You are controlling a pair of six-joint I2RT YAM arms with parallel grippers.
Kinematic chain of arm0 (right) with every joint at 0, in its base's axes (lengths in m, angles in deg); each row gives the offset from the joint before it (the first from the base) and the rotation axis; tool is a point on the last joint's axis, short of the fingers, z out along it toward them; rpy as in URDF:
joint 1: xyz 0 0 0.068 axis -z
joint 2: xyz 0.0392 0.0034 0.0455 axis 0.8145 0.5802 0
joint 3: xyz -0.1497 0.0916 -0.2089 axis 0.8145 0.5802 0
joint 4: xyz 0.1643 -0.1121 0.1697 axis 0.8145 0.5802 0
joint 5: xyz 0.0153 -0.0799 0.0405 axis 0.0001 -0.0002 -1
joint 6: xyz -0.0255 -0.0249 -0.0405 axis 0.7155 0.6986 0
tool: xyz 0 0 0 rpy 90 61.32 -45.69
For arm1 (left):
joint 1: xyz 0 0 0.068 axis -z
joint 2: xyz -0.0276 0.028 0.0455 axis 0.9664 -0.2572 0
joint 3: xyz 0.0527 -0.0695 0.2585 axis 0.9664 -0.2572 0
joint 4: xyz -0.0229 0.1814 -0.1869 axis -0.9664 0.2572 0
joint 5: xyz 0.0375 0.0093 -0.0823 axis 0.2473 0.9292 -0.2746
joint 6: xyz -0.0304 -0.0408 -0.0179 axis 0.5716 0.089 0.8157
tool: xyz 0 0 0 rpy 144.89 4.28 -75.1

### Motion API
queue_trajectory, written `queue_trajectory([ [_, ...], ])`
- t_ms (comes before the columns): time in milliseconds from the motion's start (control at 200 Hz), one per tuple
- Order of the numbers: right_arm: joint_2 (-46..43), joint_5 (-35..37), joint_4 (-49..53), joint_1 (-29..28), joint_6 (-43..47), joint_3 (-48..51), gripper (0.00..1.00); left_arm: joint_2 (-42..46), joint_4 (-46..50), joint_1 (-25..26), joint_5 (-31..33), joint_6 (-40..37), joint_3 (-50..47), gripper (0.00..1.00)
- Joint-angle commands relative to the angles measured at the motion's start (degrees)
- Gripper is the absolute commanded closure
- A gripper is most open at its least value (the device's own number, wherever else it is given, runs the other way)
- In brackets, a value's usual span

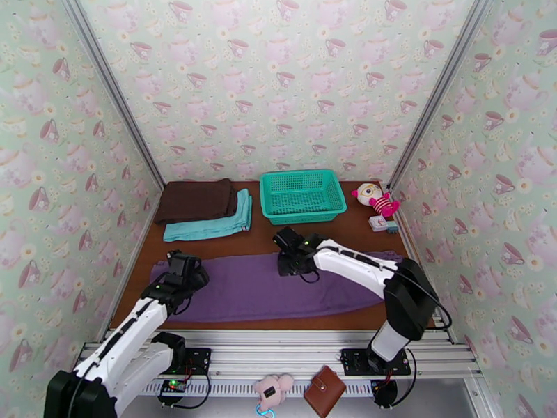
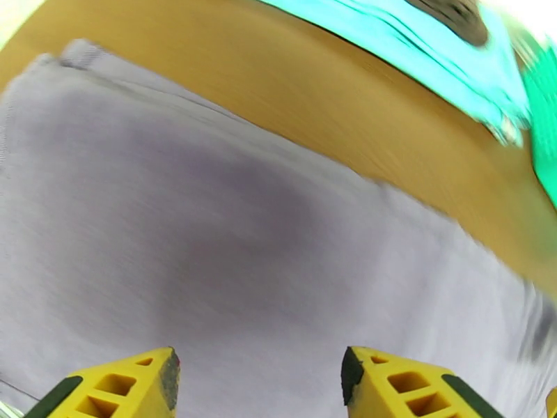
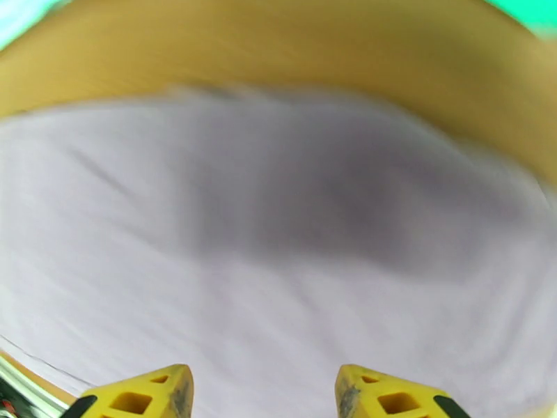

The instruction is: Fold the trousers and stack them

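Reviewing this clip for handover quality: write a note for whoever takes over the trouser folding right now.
Left gripper: open, holding nothing, over the left end of the trousers.
Right gripper: open, holding nothing, over the trousers' far edge near the middle.
Trousers: lying flat as one long strip across the near part of the table.
Done: apparently smoothed out leg on leg.
Left: fold them crosswise, then stack them, probably with the dark brown garment and teal garment folded at far left.
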Motion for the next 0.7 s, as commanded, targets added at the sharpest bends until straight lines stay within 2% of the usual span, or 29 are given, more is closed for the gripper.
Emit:
queue_trajectory([
  [0, 7.8, -10.3, -10.9, -0.3, 3.2, -1.6, 0.42, -3.0, -3.6, -3.9, -2.1, -2.3, 1.2, 0.31],
  [180, 13.5, -11.6, -10.8, 1.4, 0.7, -1.7, 0.42, -7.2, -7.3, -6.1, -5.9, -4.1, 1.5, 0.32],
  [446, 12.3, -12.0, -10.3, 12.7, 1.0, 6.9, 0.42, -6.7, -8.4, -6.8, -5.9, -6.8, 2.1, 0.32],
  [691, 10.1, -8.1, -8.0, 17.3, 4.6, 5.9, 0.42, -9.1, -7.7, -7.8, -5.7, -7.7, 5.5, 0.33],
])
